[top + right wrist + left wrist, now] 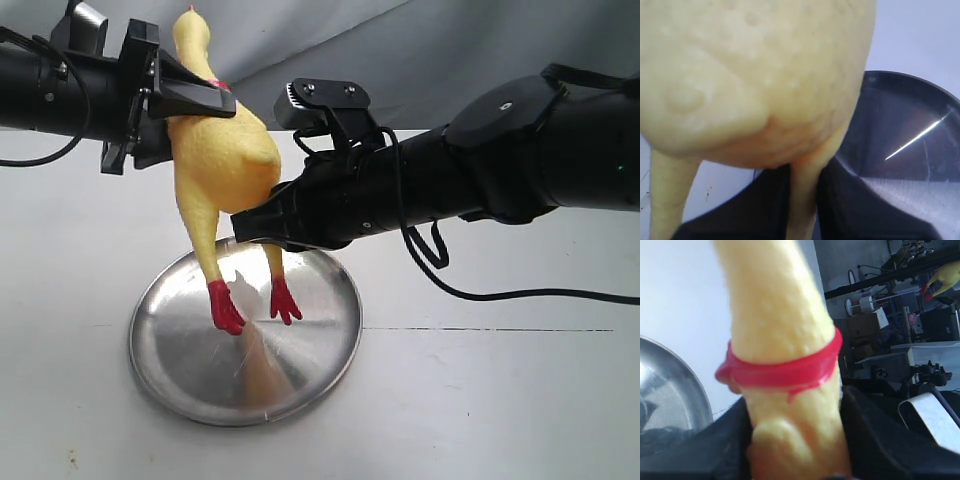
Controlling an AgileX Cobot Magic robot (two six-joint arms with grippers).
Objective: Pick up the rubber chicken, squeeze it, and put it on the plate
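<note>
Rubber chicken (225,160): hanging upright, feet lowest, over plate (300,370) on white desk (500,400). Left pincer (205,98): pinching the neck. Right pincer (255,225): apparently clamped on one leg just beneath the body.

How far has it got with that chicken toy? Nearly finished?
Pickup looks done: the left tool grips the rubber chicken by the neck near its red collar, and it hangs over the plate. In hand: the right tool is closed around a leg just under the body, steadying the chicken while the left one squeezes it, though I can't tell how hard. Still left: laying it on the plate and letting go.
</note>
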